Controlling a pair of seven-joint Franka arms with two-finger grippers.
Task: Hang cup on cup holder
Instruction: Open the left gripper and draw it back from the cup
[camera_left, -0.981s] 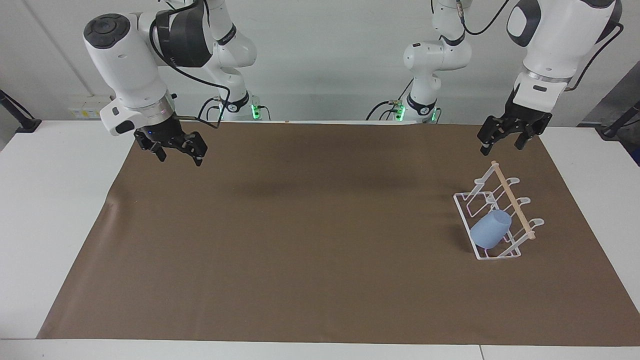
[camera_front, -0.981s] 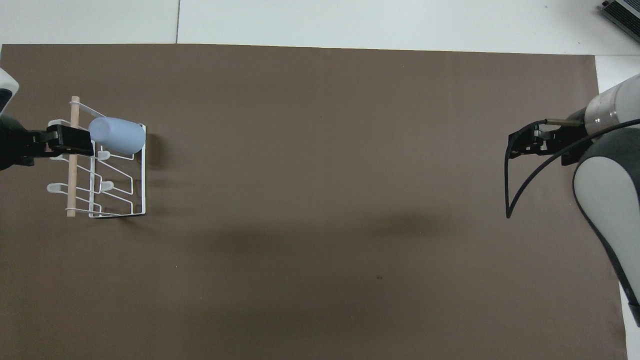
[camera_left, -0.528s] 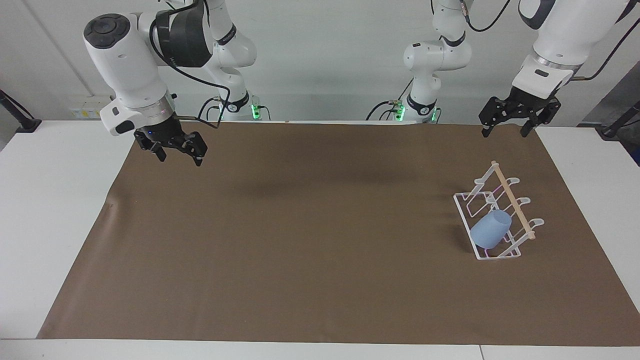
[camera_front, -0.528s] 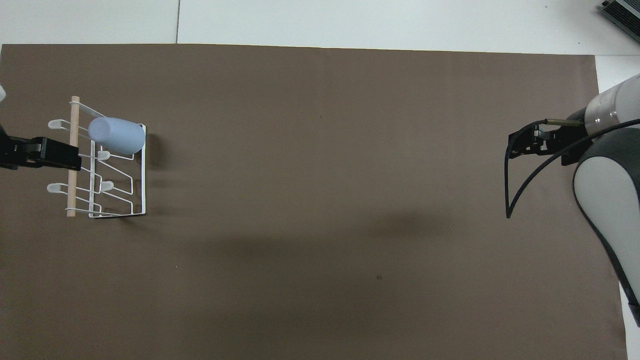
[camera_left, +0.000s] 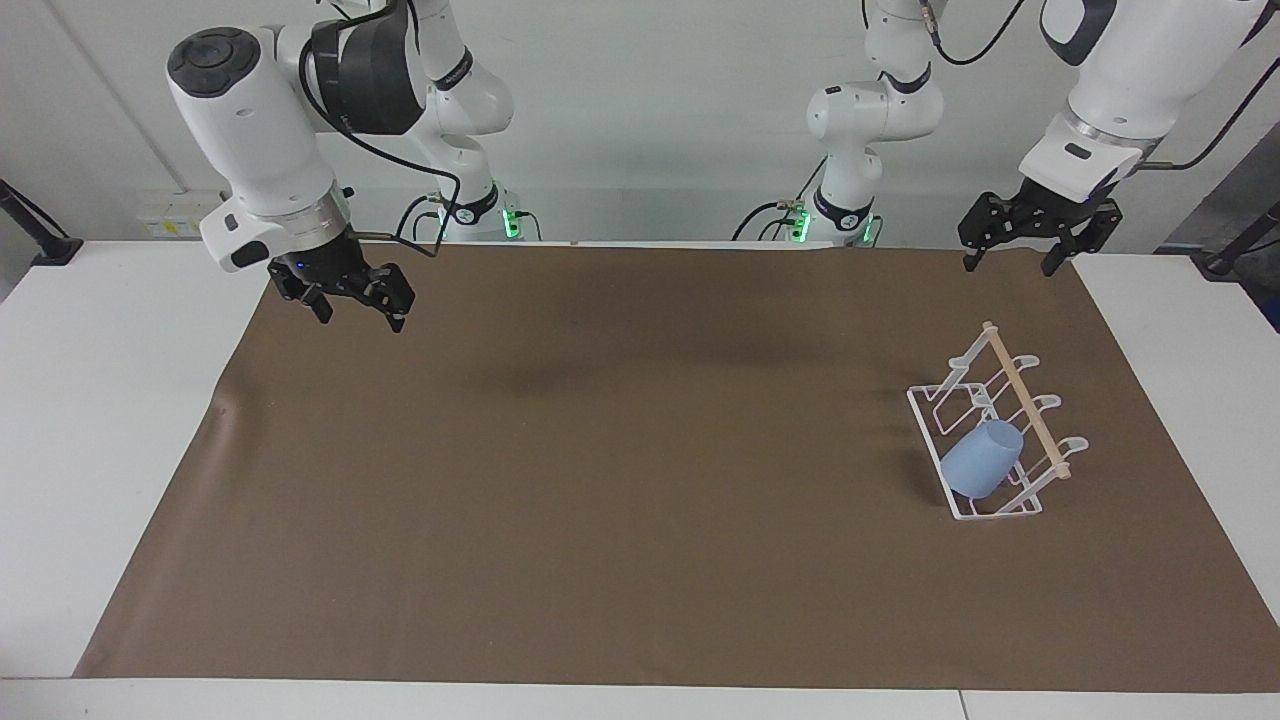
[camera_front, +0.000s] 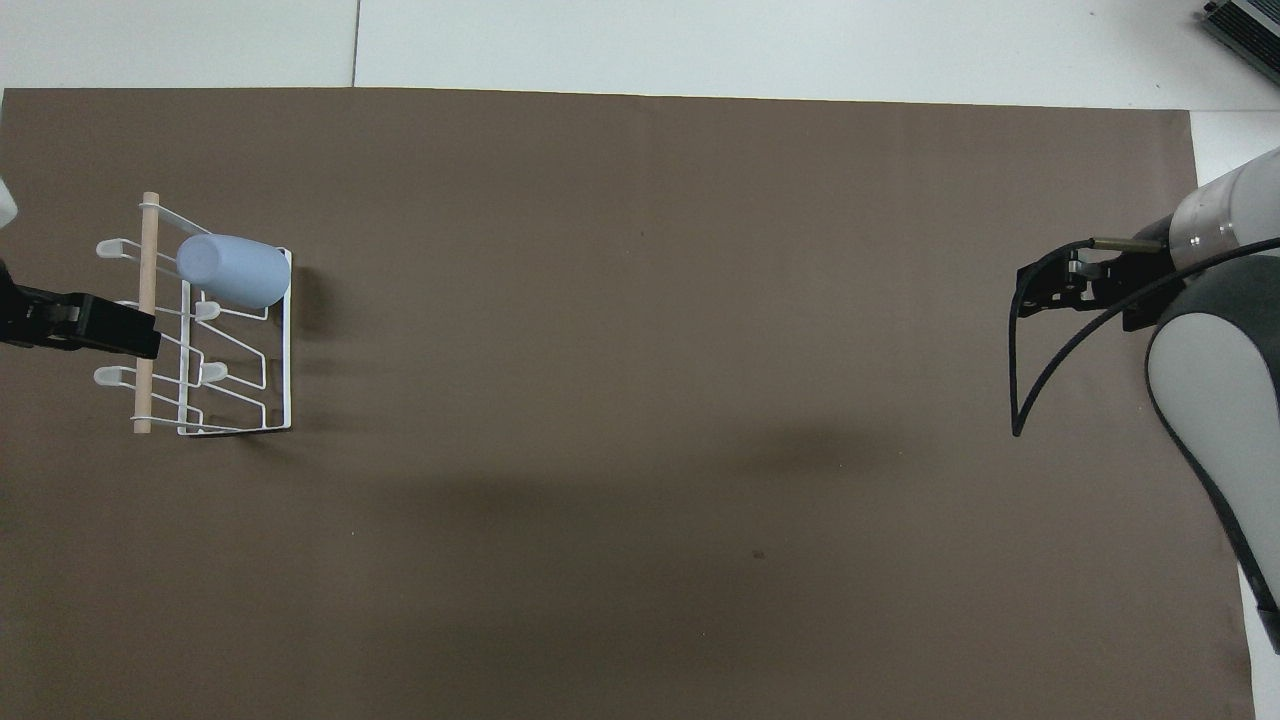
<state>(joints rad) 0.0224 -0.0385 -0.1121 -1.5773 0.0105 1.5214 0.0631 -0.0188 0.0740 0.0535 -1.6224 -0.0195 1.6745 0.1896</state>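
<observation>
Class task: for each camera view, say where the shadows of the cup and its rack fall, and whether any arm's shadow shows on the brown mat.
Facing view: a dark shadow lies on the mat beside the cup and rack, toward the right arm's end; broad soft arm shadows cross the mat's middle. Overhead view: the same shadow sits beside the rack; faint wide bands darken the mat nearer the robots.

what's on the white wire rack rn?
One light-blue plastic tumbler, tilted over a prong of the white wire rack, at the end farthest from the robots. That prong is covered; the other prongs are bare.
</observation>
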